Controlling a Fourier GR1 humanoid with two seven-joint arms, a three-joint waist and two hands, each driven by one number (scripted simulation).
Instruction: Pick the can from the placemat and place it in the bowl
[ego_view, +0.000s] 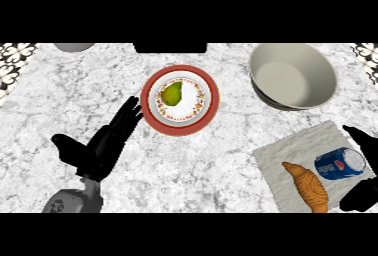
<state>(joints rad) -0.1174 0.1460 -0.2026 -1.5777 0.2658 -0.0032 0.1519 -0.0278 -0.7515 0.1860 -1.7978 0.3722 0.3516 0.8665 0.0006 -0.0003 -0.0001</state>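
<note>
Marble-patterned surface (184, 165) fills your view from above. At the lower right you see a pale grey placemat (295, 155), and on it a blue can (339, 164) standing upright, its silver top seen from above. Just left of the can, also on the placemat, lies a croissant (308, 186). Your right hand (369, 165) reaches in from the right edge with its fingers and thumb spread to either side of the can; you cannot tell from this view whether they touch it. Up at the top right sits a deep, cream bowl (293, 75), well apart from the can. Near the middle top you see a red-rimmed plate (180, 100) carrying a green fruit (173, 93). Your left hand (100, 145) rests at the lower left, fingers straight and apart, tips pointing up toward the plate.
</note>
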